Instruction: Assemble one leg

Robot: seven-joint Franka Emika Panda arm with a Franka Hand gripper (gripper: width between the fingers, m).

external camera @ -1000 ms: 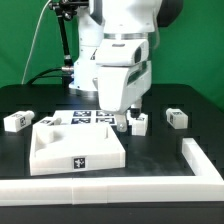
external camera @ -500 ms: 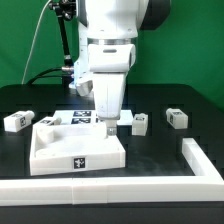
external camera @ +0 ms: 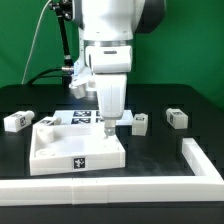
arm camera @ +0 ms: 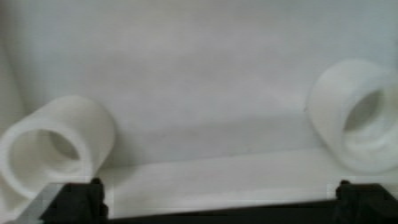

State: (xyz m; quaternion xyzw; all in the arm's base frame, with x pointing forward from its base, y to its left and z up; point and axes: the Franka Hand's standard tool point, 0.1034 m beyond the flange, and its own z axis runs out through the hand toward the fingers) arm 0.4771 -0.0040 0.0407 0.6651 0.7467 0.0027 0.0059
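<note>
**A:** Four legs show in the exterior view, all loose on the black table, none seated in the panel. The nearest leg lies just beside the gripper, on the exterior view's right of it. The end leg is further that way. The other two legs sit on the exterior view's left.

**B:** Is the gripper carrying anything?

**A:** No. In the wrist view its fingertips stand wide apart, with only bare white panel surface between them. It hangs low over the panel's back corner, near the marker board.

**B:** Why there, with nothing held?

**A:** My guess is that it is lining up on a corner or getting ready to shift the panel; I cannot tell which. I'd judge the legs are scattered within reach so each can be fetched in turn.

**B:** And the sockets?

**A:** Two show in the wrist view, the first socket and the second socket. Both are empty. The white rail along the table's edge probably serves as a stop to brace parts against.
</note>
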